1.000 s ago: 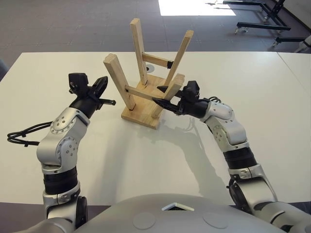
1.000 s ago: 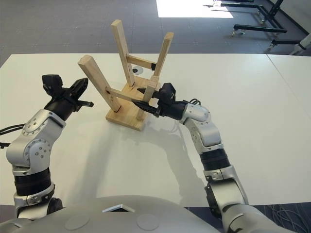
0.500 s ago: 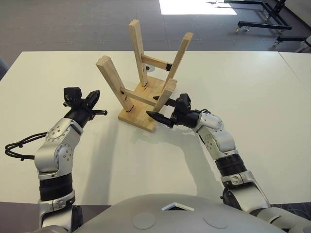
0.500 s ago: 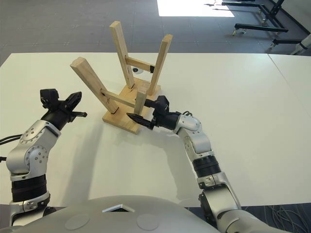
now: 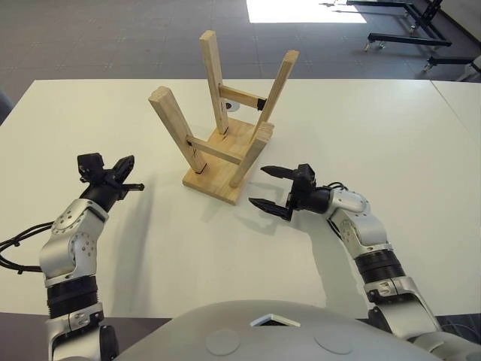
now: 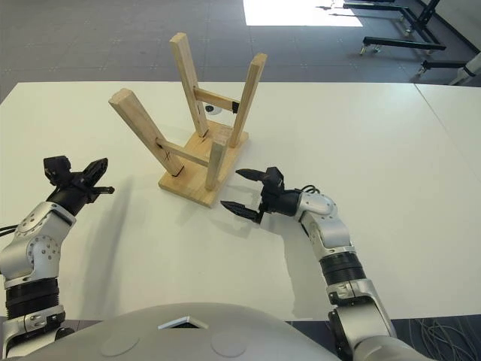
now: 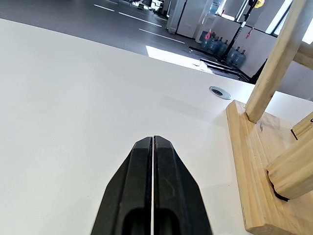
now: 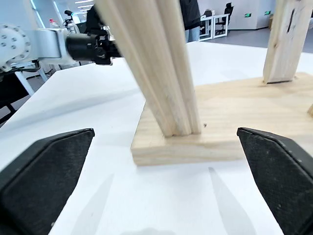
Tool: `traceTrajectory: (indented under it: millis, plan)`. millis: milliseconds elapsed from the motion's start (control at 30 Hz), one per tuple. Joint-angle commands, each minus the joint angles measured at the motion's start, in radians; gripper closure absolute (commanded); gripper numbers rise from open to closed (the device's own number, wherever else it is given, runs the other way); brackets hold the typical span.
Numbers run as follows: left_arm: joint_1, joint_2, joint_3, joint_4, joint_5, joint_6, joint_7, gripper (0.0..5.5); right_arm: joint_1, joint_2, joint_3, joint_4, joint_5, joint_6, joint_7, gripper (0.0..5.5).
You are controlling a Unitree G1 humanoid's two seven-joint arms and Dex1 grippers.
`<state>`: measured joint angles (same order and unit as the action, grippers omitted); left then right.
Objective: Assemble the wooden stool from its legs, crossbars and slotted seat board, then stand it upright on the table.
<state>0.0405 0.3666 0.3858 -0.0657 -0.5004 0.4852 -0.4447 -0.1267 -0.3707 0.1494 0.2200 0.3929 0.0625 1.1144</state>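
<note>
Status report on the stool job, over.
Left gripper shut, empty, left of stool. Right gripper open, empty, just short of it. Stool assembled, inverted on seat board, not yet upright. Table grommet behind it, no obstacle.

Stool (image 5: 225, 143) of pale, unvarnished-looking wood, matt all over. Fine grain lines run along its legs (image 8: 161, 73) and across the seat board (image 8: 220, 112), whose cut edges look smooth. The table (image 5: 391, 128) has a white, smooth, matt top, with a small round metal-looking grommet (image 7: 220, 92) set into it. The left gripper (image 7: 152, 142) has smooth black plastic fingers (image 7: 132, 186) with a faint sheen. The right gripper (image 5: 264, 188) has black pads (image 8: 44, 166) with a fine, rough, rubbery texture. The left arm (image 5: 71, 241) and right arm (image 5: 361, 226) wear silver-grey shells with a soft satin shine.
</note>
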Motion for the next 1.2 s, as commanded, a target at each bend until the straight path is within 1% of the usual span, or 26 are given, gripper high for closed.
traceTrajectory:
  millis: [33,100,200,300,333,367,433,467,500,533,600,700,767,867,1000,1067,1200]
  plan:
    - [0.016,0.06,0.026,0.05,-0.031,-0.041,-0.12,5.5,0.011,-0.061,-0.038,0.024,-0.022,-0.001,0.005,0.13]
    - [0.049,0.109,-0.016,0.072,0.0,-0.09,-0.226,5.5,0.019,-0.088,-0.062,0.021,-0.048,0.02,-0.053,0.13]
    - [0.099,0.164,-0.078,0.121,0.069,-0.191,-0.344,5.5,0.053,-0.135,-0.037,-0.048,-0.171,0.046,-0.165,0.13]
    - [0.147,0.193,-0.15,0.145,0.147,-0.315,-0.433,5.5,0.12,-0.098,-0.026,-0.254,-0.164,0.126,-0.256,0.13]
    - [0.152,0.195,-0.166,0.146,0.162,-0.337,-0.443,5.5,0.118,-0.075,-0.022,-0.301,-0.142,0.212,-0.293,0.13]
    - [0.154,0.196,-0.177,0.142,0.168,-0.35,-0.452,5.5,0.107,-0.06,-0.016,-0.329,-0.118,0.294,-0.313,0.13]
    - [0.152,0.195,-0.18,0.09,0.141,-0.313,-0.454,5.5,0.089,-0.048,-0.007,-0.346,-0.102,0.362,-0.326,0.13]
    - [0.149,0.187,-0.168,0.056,0.114,-0.288,-0.443,5.29,0.088,-0.048,-0.004,-0.342,-0.103,0.365,-0.323,0.1]
    - [0.147,0.182,-0.16,0.022,0.073,-0.255,-0.451,5.2,0.09,-0.051,-0.004,-0.337,-0.104,0.358,-0.319,0.1]
    - [0.144,0.175,-0.155,0.007,0.06,-0.259,-0.45,4.96,0.092,-0.058,-0.001,-0.324,-0.108,0.35,-0.309,0.1]
    - [0.146,0.175,-0.149,-0.013,0.03,-0.245,-0.453,4.67,0.084,-0.066,-0.01,-0.275,-0.102,0.348,-0.292,0.1]
    - [0.16,0.199,-0.153,-0.025,0.02,-0.234,-0.476,4.22,0.061,-0.08,-0.019,-0.202,-0.107,0.344,-0.273,0.1]
    - [0.161,0.209,-0.151,-0.015,0.023,-0.233,-0.489,3.98,0.048,-0.082,-0.015,-0.187,-0.104,0.342,-0.259,0.1]
    - [0.154,0.222,-0.147,-0.008,0.023,-0.231,-0.503,3.43,0.022,-0.072,-0.018,-0.182,-0.089,0.349,-0.247,0.1]
    - [0.11,0.226,-0.161,0.03,0.039,-0.239,-0.502,2.97,-0.018,-0.062,-0.031,-0.163,-0.077,0.355,-0.243,0.1]
    - [0.1,0.225,-0.171,0.035,0.038,-0.235,-0.51,2.58,-0.035,-0.061,-0.033,-0.152,-0.075,0.355,-0.24,0.1]
    - [0.076,0.21,-0.202,0.009,0.042,-0.214,-0.492,2.03,-0.088,-0.047,-0.052,-0.078,-0.103,0.319,-0.282,0.1]
